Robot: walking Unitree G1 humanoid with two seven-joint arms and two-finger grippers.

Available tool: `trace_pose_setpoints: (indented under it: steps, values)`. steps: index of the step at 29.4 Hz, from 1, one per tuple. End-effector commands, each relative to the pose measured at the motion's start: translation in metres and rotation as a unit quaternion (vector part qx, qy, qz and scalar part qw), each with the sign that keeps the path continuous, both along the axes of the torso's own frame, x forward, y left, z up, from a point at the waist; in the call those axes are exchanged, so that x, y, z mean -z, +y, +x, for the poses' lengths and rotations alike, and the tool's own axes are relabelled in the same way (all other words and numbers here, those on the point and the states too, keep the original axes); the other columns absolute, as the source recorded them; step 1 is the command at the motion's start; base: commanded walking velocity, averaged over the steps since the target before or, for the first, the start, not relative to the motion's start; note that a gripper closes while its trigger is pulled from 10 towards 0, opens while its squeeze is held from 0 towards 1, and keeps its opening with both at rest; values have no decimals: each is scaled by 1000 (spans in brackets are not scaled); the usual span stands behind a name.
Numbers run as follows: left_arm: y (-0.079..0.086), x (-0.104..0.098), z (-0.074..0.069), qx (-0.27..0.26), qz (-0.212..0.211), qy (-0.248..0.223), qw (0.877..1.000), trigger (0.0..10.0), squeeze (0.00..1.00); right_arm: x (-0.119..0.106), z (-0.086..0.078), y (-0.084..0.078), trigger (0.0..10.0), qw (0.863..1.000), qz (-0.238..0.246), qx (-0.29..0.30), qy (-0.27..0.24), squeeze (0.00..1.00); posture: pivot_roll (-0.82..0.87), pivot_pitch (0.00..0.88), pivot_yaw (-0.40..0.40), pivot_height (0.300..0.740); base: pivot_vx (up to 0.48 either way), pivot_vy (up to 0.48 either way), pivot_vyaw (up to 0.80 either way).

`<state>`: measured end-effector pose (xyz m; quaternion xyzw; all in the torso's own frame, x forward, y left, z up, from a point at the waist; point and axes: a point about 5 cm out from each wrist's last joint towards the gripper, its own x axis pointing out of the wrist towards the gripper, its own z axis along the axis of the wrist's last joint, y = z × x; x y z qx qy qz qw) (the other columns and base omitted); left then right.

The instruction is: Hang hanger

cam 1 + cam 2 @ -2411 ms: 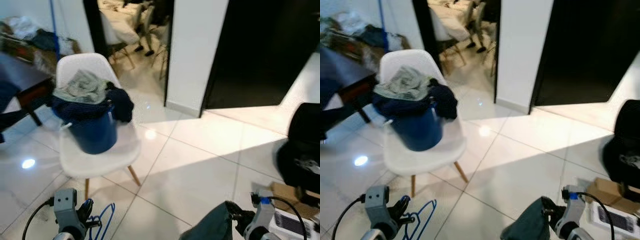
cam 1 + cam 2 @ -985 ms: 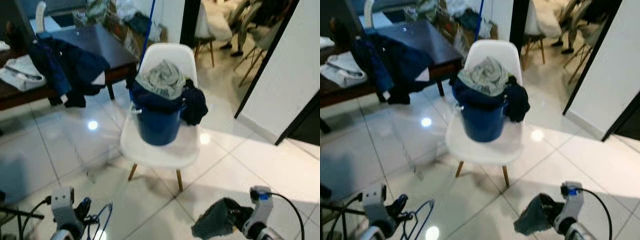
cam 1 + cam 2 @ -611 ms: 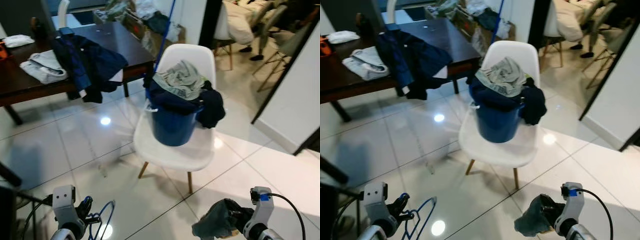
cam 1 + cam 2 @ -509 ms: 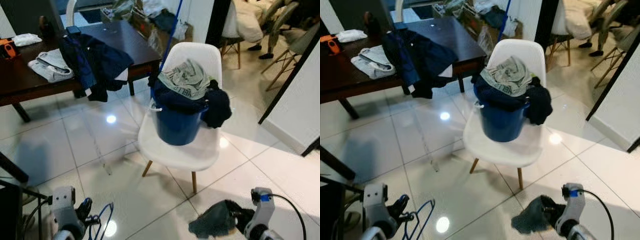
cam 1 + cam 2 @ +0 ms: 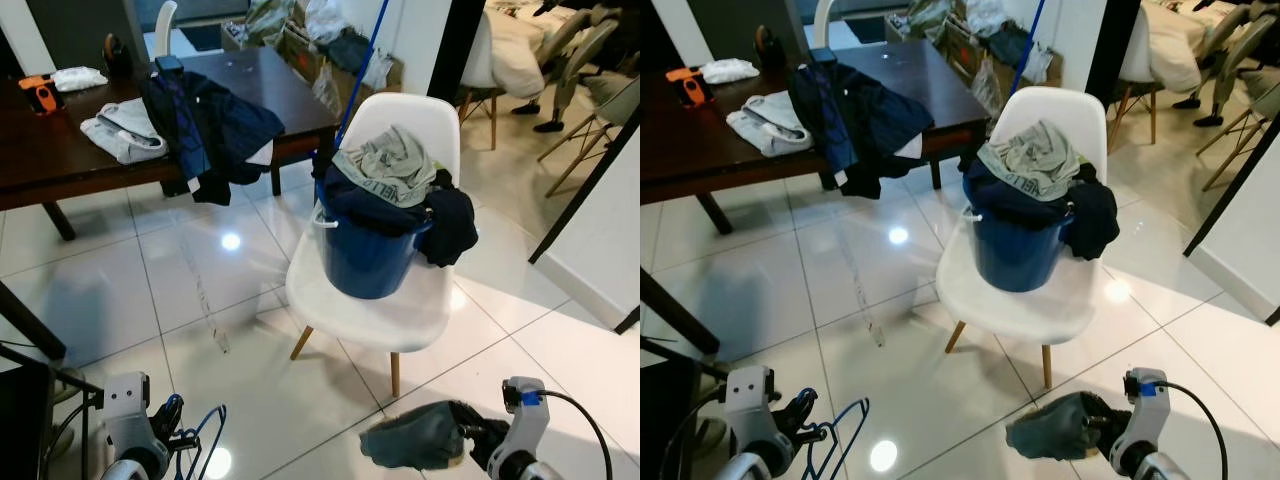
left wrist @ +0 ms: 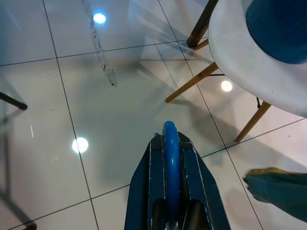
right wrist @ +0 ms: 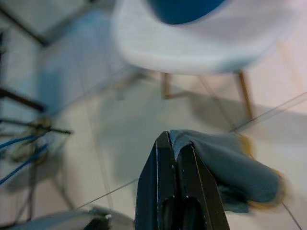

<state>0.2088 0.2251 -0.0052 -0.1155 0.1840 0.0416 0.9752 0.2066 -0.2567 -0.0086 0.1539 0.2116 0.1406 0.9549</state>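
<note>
A blue wire hanger [image 5: 203,443] hangs at the bottom left, well above the tiled floor, with my left gripper [image 5: 170,430] shut on it. In the left wrist view the hanger's blue wire [image 6: 171,158] runs between the closed fingers [image 6: 144,182]. At the bottom right my right gripper [image 5: 478,442] is shut on a grey-green cloth [image 5: 412,441], which trails out to the left of it. The right wrist view shows that cloth [image 7: 230,167] bunched beside the closed fingers [image 7: 160,182].
A white chair [image 5: 392,316] stands ahead, carrying a blue bucket [image 5: 363,255] heaped with clothes. A dark table [image 5: 70,150] with a navy jacket [image 5: 205,125] and folded laundry is at the left. A black stand [image 5: 22,420] sits at the bottom left; a white wall [image 5: 600,240] at the right.
The camera has swung left, so chair and table have slid right and nearer. Both grippers keep their holds; the cloth now trails further left from the right gripper.
</note>
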Motion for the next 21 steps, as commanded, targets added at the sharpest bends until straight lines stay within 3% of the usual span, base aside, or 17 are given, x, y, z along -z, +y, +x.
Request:
trace_pose_setpoints:
  steps: [1,3,4,8,10,12,13,15,16,18,19,21]
  values:
    - [3,0,-3,-8,-1,-1,1000,10000,0,-19,9,4,10000,998,31,-35,-49,0,32,106,-16,740,431,0,0]
    - [5,-7,2,-10,1,-14,1000,10000,0,-54,23,8,10000,989,63,-84,-106,0,23,101,-9,740,431,0,0]
    - [5,-7,2,-10,1,-14,1000,10000,0,-54,23,8,10000,989,63,-84,-106,0,23,101,-9,740,431,0,0]
    - [7,-35,23,-4,11,-69,998,10000,0,-119,39,25,10000,958,80,-207,-182,0,10,95,-3,740,337,0,0]
    - [7,-40,27,-3,13,-78,997,10000,0,-127,40,30,10000,952,83,-228,-188,0,11,93,-4,740,304,0,0]
    - [4,-59,38,5,23,-113,993,10000,0,-152,36,48,10000,923,103,-305,-212,0,26,87,-9,740,306,0,0]
    - [4,-59,38,5,23,-113,993,10000,0,-152,36,48,10000,923,103,-305,-212,0,26,87,-9,740,304,0,0]
    - [2,-75,44,9,28,-141,990,10000,0,-178,29,63,10000,886,134,-375,-237,0,37,84,-12,740,302,0,0]
    - [2,-75,44,9,28,-141,990,10000,0,-178,29,63,10000,886,134,-375,-237,0,37,84,-12,740,304,0,0]
    - [1,-83,46,10,30,-156,987,10000,0,-196,25,71,10000,862,154,-409,-257,0,39,83,-14,740,300,0,0]
    - [1,-83,46,10,30,-156,987,10000,0,-196,25,71,10000,862,154,-409,-257,0,39,83,-14,740,300,0,0]
    - [0,-90,49,8,30,-167,985,10000,0,-215,28,78,10000,846,168,-416,-286,0,44,77,-16,740,364,0,0]
